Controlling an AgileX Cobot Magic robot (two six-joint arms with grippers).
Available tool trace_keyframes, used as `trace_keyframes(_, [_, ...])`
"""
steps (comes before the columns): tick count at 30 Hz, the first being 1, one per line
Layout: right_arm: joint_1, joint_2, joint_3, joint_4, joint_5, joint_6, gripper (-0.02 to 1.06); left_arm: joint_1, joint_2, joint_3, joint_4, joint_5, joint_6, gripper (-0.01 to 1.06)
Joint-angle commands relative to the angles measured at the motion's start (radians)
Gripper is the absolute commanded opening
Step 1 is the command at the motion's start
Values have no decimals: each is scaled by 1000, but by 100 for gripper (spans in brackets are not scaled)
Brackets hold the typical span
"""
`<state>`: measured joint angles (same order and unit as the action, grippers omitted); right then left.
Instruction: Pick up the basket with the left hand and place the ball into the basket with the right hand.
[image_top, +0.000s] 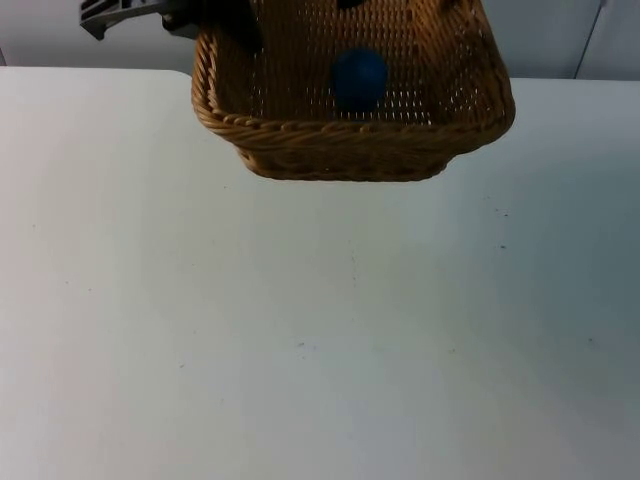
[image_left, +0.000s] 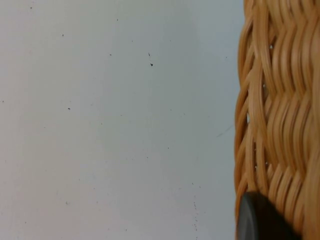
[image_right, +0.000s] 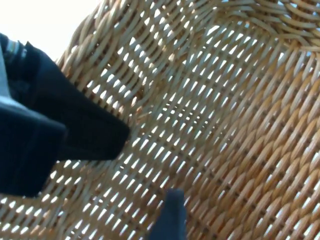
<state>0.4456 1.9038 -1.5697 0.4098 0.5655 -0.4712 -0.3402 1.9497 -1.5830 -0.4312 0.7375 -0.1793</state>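
While the white counter (image_top: 320, 330) stretches bare across the top view toward the grey partition wall (image_top: 560, 40), the woven wicker basket (image_top: 350, 110) hangs raised above its far part, its rim and front wall facing the camera. The basket is held at its left rim by the left end effector (image_top: 215, 25), whose dark fingers close over the wicker there; in the left wrist view a black fingertip (image_left: 260, 220) presses against the basket's outer weave (image_left: 280, 115), with the counter (image_left: 115, 120) beside it. The blue ball (image_top: 358, 78) sits inside the basket, seen through the open top near the middle. In the right wrist view the basket's inner weave (image_right: 225, 130) spreads close in front of the camera, a dark block of the left end effector (image_right: 75, 130) clamps the rim, and a black fingertip (image_right: 172, 215) of the right end effector stands over the weave; whether the right end effector is open or closed cannot be told.
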Motion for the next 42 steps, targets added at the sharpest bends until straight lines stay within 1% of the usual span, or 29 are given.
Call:
trace_keyframes(1, [4, -4, -9, 14, 6, 4, 82, -1, -11, -9, -26, -27, -2, 0])
trace_keyframes(4, [4, -4, -9, 42, 43, 4, 94, -1, -11, -9, -26, -27, -2, 0])
trace_keyframes(5, [4, -4, -9, 42, 43, 4, 94, -1, -11, -9, -26, -27, -2, 0])
trace_keyframes(7, [4, -9, -9, 45, 67, 4, 100, -1, -11, -9, -26, -27, -2, 0])
trace_keyframes(9, [4, -26, -9, 94, 97, -19, 104, -1, -11, -9, -26, -27, -2, 0])
trace_keyframes(12, [4, -42, -9, 94, 104, -41, 104, -1, -11, -9, -26, -27, -2, 0])
trace_keyframes(14, [4, -60, -12, 94, 136, -59, 104, -1, -11, -9, -26, -25, -2, 0])
trace_keyframes(15, [4, -60, -12, 94, 136, -59, 104, -1, -11, -9, -26, -25, -2, 0])
trace_keyframes(19, [4, -84, -30, 82, 231, -59, 104, -1, -11, -9, -22, -23, -2, 0])
trace_keyframes(22, [4, -103, -30, 83, 233, -45, 104, -1, -11, -9, -19, -18, -2, 0])
trace_keyframes(25, [4, -127, -30, 59, 231, -20, 104, -1, -11, -9, -16, -11, -2, 0])
trace_keyframes(27, [4, -150, -30, -24, 229, 41, 104, -1, -11, -9, -16, -9, -2, 0])
trace_keyframes(28, [4, -161, -30, -107, 233, 109, 104, -1, -11, -9, -16, -7, -2, 0])
trace_keyframes(29, [4, -169, -30, -170, 248, 152, 104, -1, -11, -9, -16, -5, -2, 0])
trace_keyframes(30, [4, -169, -30, -170, 248, 152, 104, -1, -11, -9, -16, -5, -2, 0])
trace_keyframes(32, [4, -184, -30, -264, 279, 193, 104, -1, -11, -9, -14, -1, -2, 0])
trace_keyframes(34, [2, -211, -28, -320, 285, 239, 104, -1, -11, -9, -15, 1, -2, 0])
trace_keyframes(35, [-7, -226, -28, -339, 286, 252, 104, -1, -11, -9, -15, 1, -2, 0])
trace_keyframes(37, [-21, -239, -28, -344, 284, 261, 104, -1, -11, -9, -15, 1, -2, 0])
trace_keyframes(40, [-90, -287, -28, -345, 308, 263, 104, -1, -11, -9, -15, 9, -2, 0])
trace_keyframes(41, [-90, -287, -28, -345, 308, 263, 104, -1, -11, -9, -15, 9, -2, 0])
trace_keyframes(42, [-120, -301, -28, -341, 317, 263, 104, -1, -11, -9, -15, 9, -2, 0])
